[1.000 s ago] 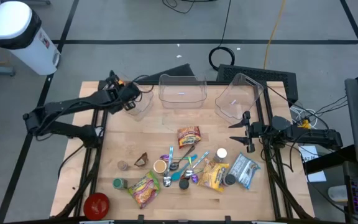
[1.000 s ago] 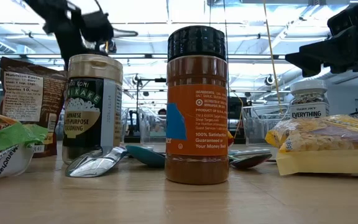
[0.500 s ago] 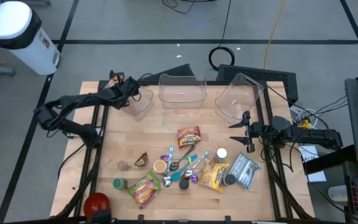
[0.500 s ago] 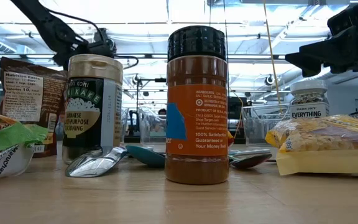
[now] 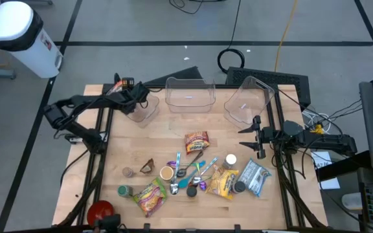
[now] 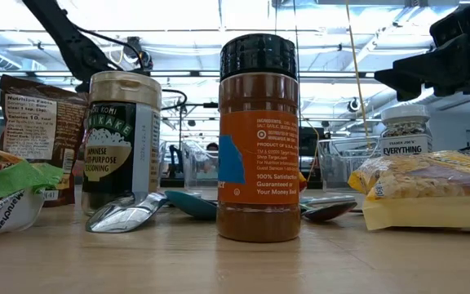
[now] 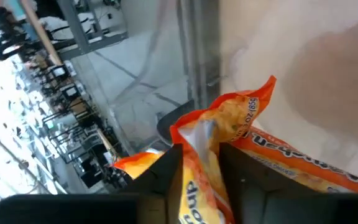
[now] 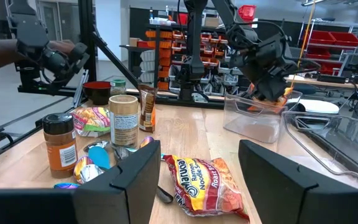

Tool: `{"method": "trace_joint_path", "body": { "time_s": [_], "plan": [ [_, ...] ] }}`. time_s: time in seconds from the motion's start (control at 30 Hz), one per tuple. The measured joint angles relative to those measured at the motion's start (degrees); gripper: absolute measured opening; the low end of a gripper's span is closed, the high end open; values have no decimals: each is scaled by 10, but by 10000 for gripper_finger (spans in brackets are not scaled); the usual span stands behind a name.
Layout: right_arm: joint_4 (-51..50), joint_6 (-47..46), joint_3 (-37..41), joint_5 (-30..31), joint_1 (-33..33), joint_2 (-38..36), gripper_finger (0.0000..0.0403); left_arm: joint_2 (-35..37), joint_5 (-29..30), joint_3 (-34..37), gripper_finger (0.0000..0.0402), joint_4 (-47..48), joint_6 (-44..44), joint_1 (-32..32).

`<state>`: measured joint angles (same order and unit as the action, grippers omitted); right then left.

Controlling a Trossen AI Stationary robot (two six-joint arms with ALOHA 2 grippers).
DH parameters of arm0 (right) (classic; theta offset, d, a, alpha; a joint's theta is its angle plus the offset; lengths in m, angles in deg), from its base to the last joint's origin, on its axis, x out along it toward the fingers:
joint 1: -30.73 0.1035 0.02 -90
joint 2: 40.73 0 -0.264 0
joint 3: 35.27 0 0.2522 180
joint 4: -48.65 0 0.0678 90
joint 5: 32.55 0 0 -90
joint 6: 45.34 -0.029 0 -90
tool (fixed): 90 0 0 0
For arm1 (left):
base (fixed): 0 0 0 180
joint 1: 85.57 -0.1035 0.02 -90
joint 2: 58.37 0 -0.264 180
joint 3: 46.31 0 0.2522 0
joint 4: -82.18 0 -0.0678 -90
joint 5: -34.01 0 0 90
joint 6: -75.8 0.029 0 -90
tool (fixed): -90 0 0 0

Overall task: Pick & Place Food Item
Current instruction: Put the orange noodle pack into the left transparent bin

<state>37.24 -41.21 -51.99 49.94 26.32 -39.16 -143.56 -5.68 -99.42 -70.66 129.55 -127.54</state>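
Note:
My left gripper (image 5: 141,98) is at the far left of the table, reaching into a clear bin (image 5: 144,111). It is opening to let go of an orange snack packet (image 7: 229,124), which also shows in the right wrist view (image 8: 281,93) at the bin's rim. My right gripper (image 5: 254,137) waits open and empty above the table's right side, its fingers spread wide in its own wrist view (image 8: 201,186). The packet lies loose between my left gripper's two parted fingers (image 7: 160,180), at the crimped end part (image 7: 201,155). That end sticks out past the fingertips. The gripper slants down from above into the bin (image 8: 260,118). Whether the packet touches the bin floor cannot be told.
Two more clear bins stand at the far edge (image 5: 190,94) (image 5: 248,100). A ramen packet (image 5: 197,141), spoons, jars and several packets lie mid-table. An orange spice jar (image 6: 258,135) and a furikake jar (image 6: 121,143) stand near the front. A red bowl (image 5: 100,212) sits at the near left.
My left gripper has gone a little toward the table's right and down, over the far-left bin, now opening to let go of the orange packet, while the arm's elbow has swung inward. My right arm has kept still.

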Motion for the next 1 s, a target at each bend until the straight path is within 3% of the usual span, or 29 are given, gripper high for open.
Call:
{"method": "trace_joint_path", "body": {
  "time_s": [0.33,0.6,0.77,1.0],
  "plan": [
    [0,0,0,0,0,0,210,0,62,-1,244,-42,-5,-2],
    [0,0,0,0,0,0,210,0,45,-1,284,-43,-40,-2],
    [0,0,0,0,0,0,210,0,-10,-1,284,-43,-110,-2],
    [0,0,0,0,0,0,210,0,-123,-1,272,-43,-312,-2]
  ]
}}
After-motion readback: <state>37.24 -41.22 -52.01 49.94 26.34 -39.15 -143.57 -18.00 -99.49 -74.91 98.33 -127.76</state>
